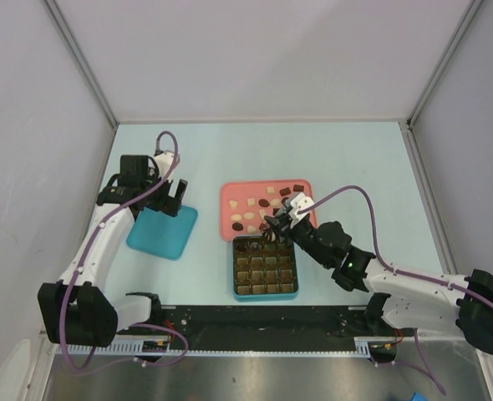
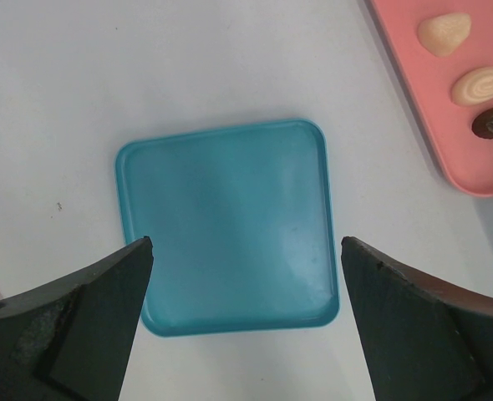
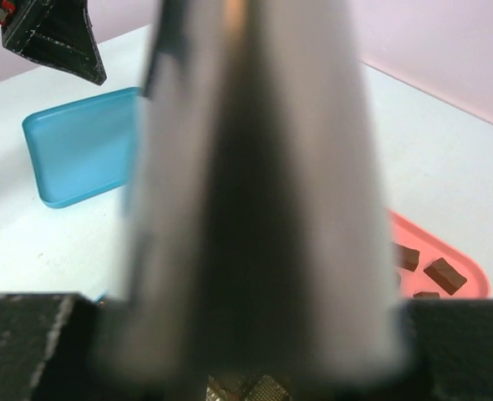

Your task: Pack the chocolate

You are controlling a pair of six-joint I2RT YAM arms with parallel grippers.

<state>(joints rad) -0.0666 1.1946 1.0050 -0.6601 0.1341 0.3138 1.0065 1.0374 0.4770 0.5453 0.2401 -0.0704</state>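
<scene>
The chocolate lies scattered on the pink tray, just beyond the teal box whose grid compartments are meant to take it piece by piece. The right gripper hangs where tray meets box, a short carry either way, but I cannot tell whether it is closed on a piece. The left gripper hovers wide open above the teal lid on the bench, probably parked to close the box later.
</scene>
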